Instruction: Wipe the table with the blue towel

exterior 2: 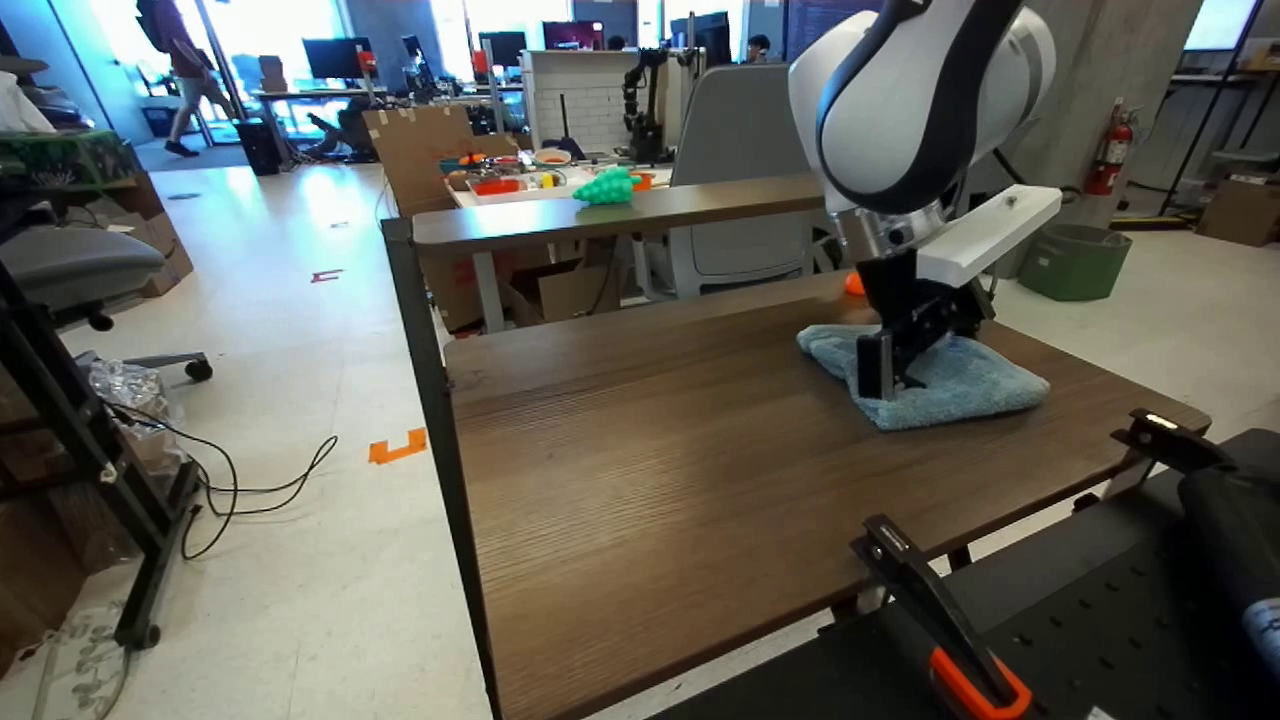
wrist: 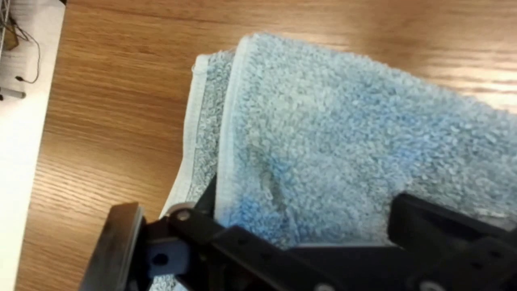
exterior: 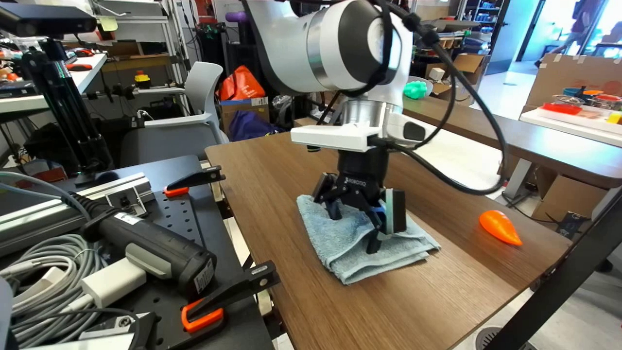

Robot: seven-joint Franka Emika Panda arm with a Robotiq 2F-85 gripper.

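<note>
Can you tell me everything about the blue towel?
The blue towel is pale blue-grey, bluer in patches, and looks fuzzy and loopy, like bath towels. Smooth, paler bands run along the edges seen up close. It's folded into layers, a bit rumpled, lying on the brown table. The robot's open hand reaches down onto it. One fingertip is by a layer's edge, but I can't tell if it's tucked under.

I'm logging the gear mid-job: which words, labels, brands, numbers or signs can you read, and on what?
"ROBOTIQ": on the gripper.
White labels on the black cylindrical tool: too small to read.
Cardboard box: white label too small.
Red fire extinguisher: markings too small and blurred.
Blue towel: no lettering visible.
</note>
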